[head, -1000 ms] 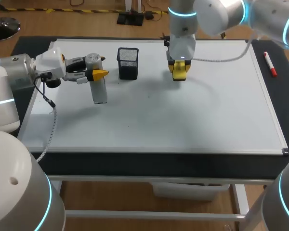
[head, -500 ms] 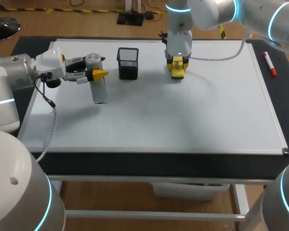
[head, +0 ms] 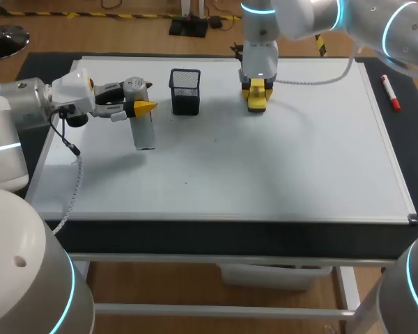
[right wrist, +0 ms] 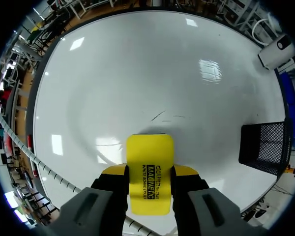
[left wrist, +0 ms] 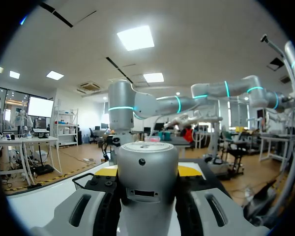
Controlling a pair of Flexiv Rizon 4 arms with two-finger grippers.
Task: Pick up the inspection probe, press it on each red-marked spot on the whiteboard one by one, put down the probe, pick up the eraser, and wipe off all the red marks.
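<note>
The silver cylindrical inspection probe (head: 145, 132) hangs over the whiteboard's (head: 265, 174) left part, held by my left gripper (head: 141, 106). In the left wrist view the probe (left wrist: 147, 167) fills the gap between the fingers of the left gripper (left wrist: 147, 173). My right gripper (head: 256, 97) is shut on the yellow eraser (head: 257, 103) at the board's far middle. The eraser (right wrist: 149, 172) rests flat on the board between the right gripper's (right wrist: 149, 169) fingers. Faint thin strokes (right wrist: 163, 117) lie just ahead of it. No red marks show on the board.
A black mesh basket (head: 185, 91) stands on the board between the two grippers, also visible beside the eraser (right wrist: 265, 147). A red marker (head: 391, 92) lies on the dark mat past the board's right edge. A cable (head: 75, 181) trails from the left arm.
My right gripper has slid the eraser a little toward the far edge and slightly left. The left arm and the probe have stayed still.
</note>
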